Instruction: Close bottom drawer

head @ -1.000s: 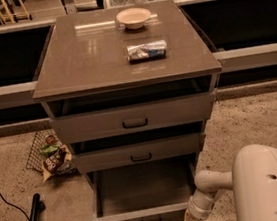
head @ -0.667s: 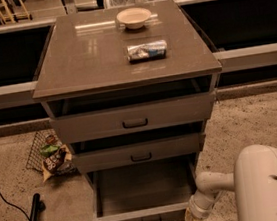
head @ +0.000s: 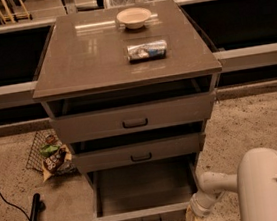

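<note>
Pulled well out near the floor, the bottom drawer (head: 141,217) looks empty, rigid and light to slide, best pushed flat on its front panel, where the gripper (head: 196,217) sits by the right corner, its jaws impossible to tell open or closed.

Three drawers (head: 139,152), one bowl (head: 134,17), one can (head: 146,50), one hand (head: 194,217) beside bottom drawer (head: 141,216)

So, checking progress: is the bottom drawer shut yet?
No, the bottom drawer is pulled far out with its inside showing, and the gripper is at its front right corner.
</note>
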Tool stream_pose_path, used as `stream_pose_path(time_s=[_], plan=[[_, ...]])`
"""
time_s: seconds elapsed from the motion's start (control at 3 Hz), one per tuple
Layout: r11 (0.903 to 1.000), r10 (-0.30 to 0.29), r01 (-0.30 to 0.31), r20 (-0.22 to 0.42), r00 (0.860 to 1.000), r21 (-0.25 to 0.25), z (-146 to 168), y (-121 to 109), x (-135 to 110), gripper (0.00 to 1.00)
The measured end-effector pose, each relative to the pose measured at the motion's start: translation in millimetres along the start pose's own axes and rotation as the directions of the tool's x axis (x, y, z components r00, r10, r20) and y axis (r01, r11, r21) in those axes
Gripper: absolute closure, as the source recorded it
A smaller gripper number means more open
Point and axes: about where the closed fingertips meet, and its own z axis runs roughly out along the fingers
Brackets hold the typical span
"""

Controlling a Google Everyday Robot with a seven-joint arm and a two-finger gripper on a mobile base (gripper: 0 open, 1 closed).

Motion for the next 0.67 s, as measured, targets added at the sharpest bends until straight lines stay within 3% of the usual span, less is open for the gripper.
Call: stream_pose_path(time_s=[0.67], plan=[[1.0000,0.000,0.000,0.000,1.000,0.000,0.0,0.0,0.0,0.35]])
